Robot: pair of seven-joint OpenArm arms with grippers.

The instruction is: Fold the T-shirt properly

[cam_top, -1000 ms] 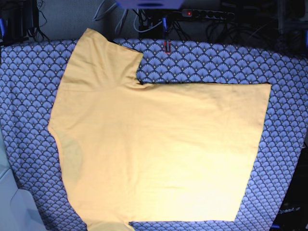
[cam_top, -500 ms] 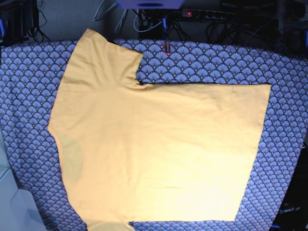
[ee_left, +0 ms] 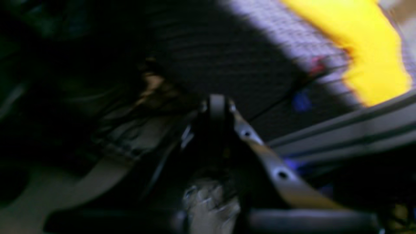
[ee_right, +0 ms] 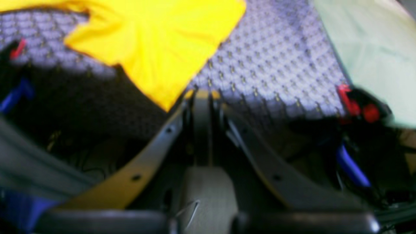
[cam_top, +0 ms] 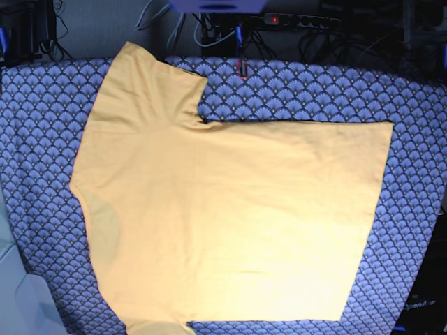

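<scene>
**Shirt spread flat, both grippers clenched off the cloth**

Nothing has shifted since the earlier base pictures: the T-shirt (cam_top: pixel 230 216) lies in the same outline on the tablecloth (cam_top: pixel 42 139), with no arm over it.

Going left to right in the base view, the tablecloth's left edge shows bare fan pattern, then the shirt's collar end, with one sleeve (cam_top: pixel 150 84) reaching up toward the far left corner. A second sleeve runs off the near edge of the picture at lower left. The body spreads across the middle, flat with a few faint creases, and its hem (cam_top: pixel 370 216) stops just short of the tablecloth's right edge. A bare strip of pattern borders the shirt along the far edge, beside a small red mark (cam_top: pixel 242 68) at that edge.

The right gripper (ee_right: pixel 202 97), seen blurred from its wrist camera, has its jaws pressed together and empty; it sits off the far edge of the tablecloth (ee_right: pixel 276 65), raised well clear of the shirt and not touching it.

The left gripper (ee_left: pixel 217 104) is likewise clenched on nothing, hanging in shadow beyond the tablecloth (ee_left: pixel 276 35), well apart from the yellow cloth (ee_left: pixel 370 52) at upper right of that blurred view.
</scene>
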